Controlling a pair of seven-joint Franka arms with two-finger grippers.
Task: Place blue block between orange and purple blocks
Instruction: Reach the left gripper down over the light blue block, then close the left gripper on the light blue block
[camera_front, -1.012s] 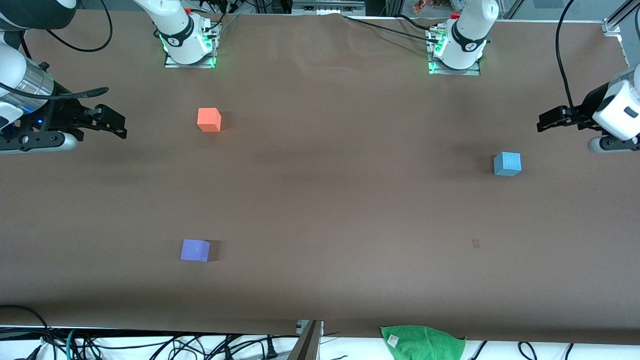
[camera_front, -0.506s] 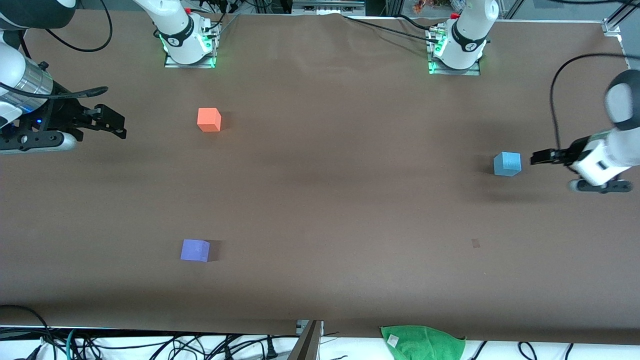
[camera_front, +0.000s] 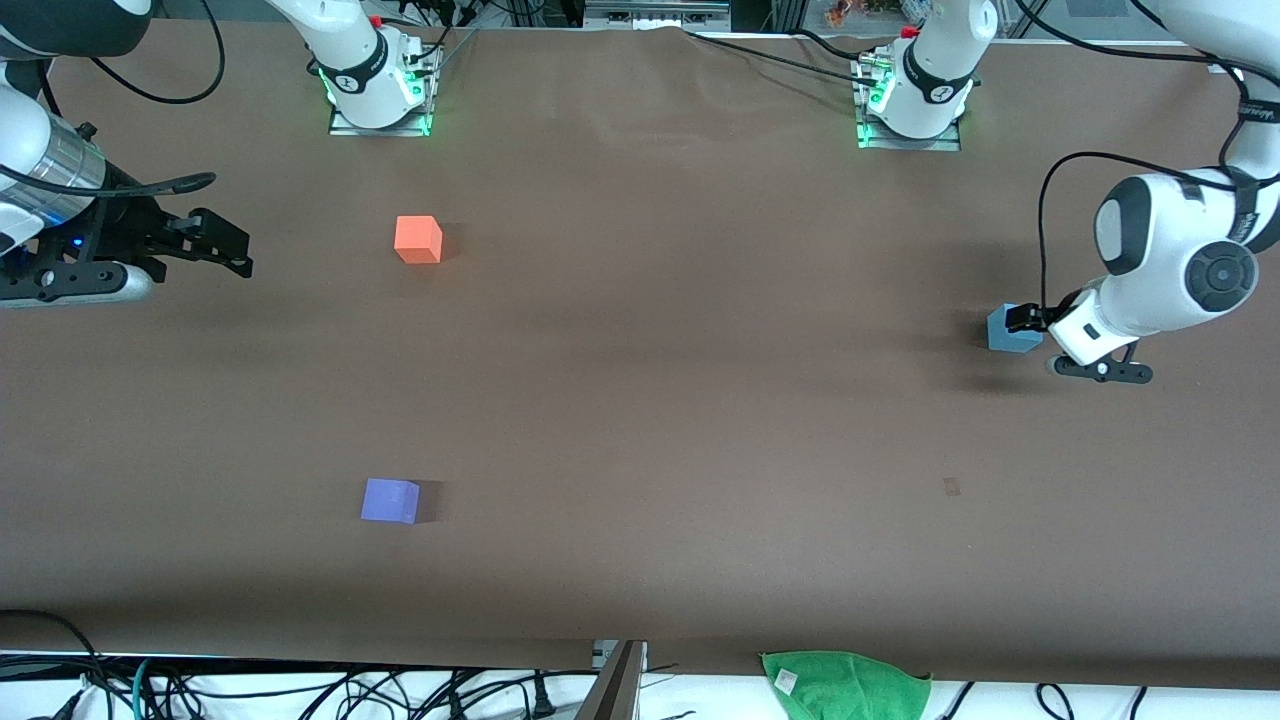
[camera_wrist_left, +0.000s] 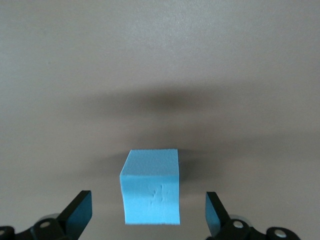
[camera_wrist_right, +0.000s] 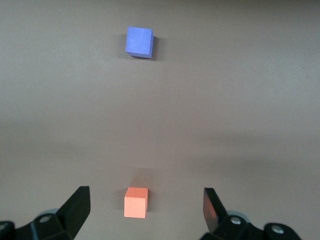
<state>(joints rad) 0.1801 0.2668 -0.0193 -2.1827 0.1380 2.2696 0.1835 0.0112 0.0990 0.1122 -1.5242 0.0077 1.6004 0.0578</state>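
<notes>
The light blue block sits on the brown table toward the left arm's end. My left gripper is still above it, open; in the left wrist view the block stands between the spread fingers, untouched. The orange block lies toward the right arm's end, near the bases. The purple block lies nearer the front camera than it. My right gripper waits open and empty at the right arm's end; its wrist view shows the orange block and the purple block.
A green cloth lies at the table's front edge. The arm bases stand along the top edge. Cables hang below the front edge. A small dark mark is on the table.
My left arm has swung in and down from the table's end, bringing its open gripper above the blue block. The right arm and all three blocks have not moved.
</notes>
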